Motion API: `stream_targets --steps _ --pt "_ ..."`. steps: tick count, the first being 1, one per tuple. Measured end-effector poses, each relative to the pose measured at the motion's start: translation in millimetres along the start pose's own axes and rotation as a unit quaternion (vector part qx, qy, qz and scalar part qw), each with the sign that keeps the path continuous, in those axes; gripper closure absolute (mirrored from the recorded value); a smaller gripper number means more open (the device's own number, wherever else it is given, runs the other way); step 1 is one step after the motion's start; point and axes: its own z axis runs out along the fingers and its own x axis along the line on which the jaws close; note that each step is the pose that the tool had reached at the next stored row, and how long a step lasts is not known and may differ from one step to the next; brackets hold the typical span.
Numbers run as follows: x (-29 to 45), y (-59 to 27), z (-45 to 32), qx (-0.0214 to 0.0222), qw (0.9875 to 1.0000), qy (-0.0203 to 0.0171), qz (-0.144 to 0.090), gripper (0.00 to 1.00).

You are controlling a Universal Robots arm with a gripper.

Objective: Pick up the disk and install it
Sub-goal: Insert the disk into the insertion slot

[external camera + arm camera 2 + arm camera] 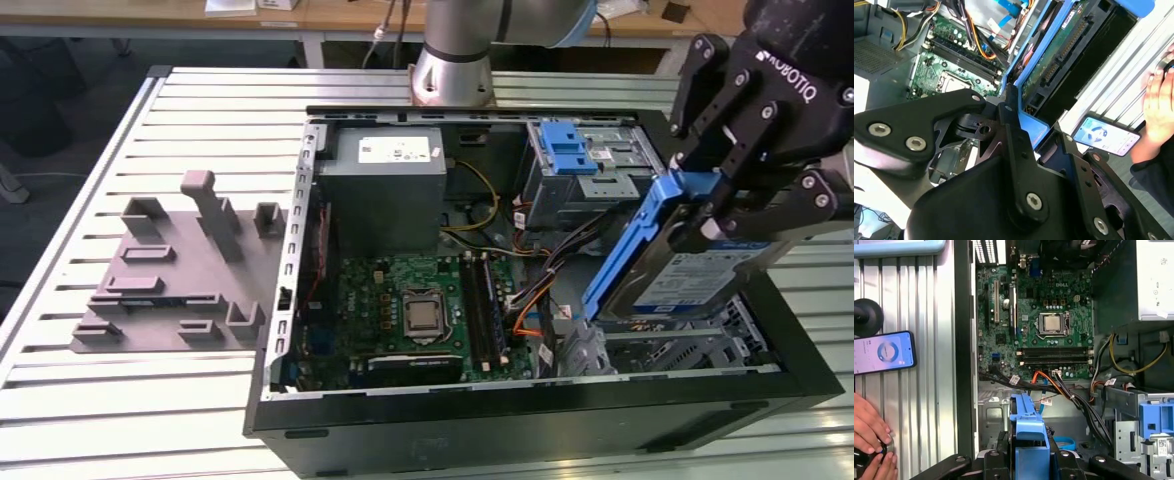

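On the exterior view's left, your slatted metal table point(80, 200) carries a grey plastic fixture point(174, 275) with upright posts, right beside the open black computer case point(534, 420) at centre. Behind the table you see wooden benches point(267, 15) and the arm's silver base point(451, 70). Inside the case lie the green motherboard point(414, 305), the grey power supply box point(387, 190) and, further right, the blue-latched drive cage point(587, 160). At the exterior view's right, your gripper point(741, 215) has its fingers clamped on the disk point(681, 265), held tilted on edge above the case's right-hand bay, its blue carrier toward the motherboard. In the first wrist view, a phone point(883, 352) lies on the slats beside the case, and a person's hand point(871, 440) rests near it.
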Motion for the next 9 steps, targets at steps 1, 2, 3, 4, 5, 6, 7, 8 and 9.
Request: stream_targets --steps 1,2,3,4,5,6,7,8,9 --pt "0.0 -1.8 0.3 0.0 1.0 0.0 0.0 0.63" --pt "-0.1 -3.5 0.6 0.0 1.0 0.0 0.0 0.63" --pt "-0.2 -5.2 0.9 0.0 1.0 0.0 0.0 0.63" --pt "-0.2 -6.5 1.5 0.0 1.0 -0.0001 0.0 0.63" --pt "-0.3 -7.4 2.0 0.0 1.0 0.0 0.0 0.63" --pt "-0.3 -8.1 2.6 0.0 1.0 0.0 0.0 0.63" --pt "-0.3 -8.7 3.3 0.0 1.0 0.0 0.0 0.63" --pt "-0.3 -9.4 4.0 0.0 1.0 0.0 0.0 0.63" --pt "-0.3 -10.2 4.6 0.0 1.0 0.0 0.0 0.63"
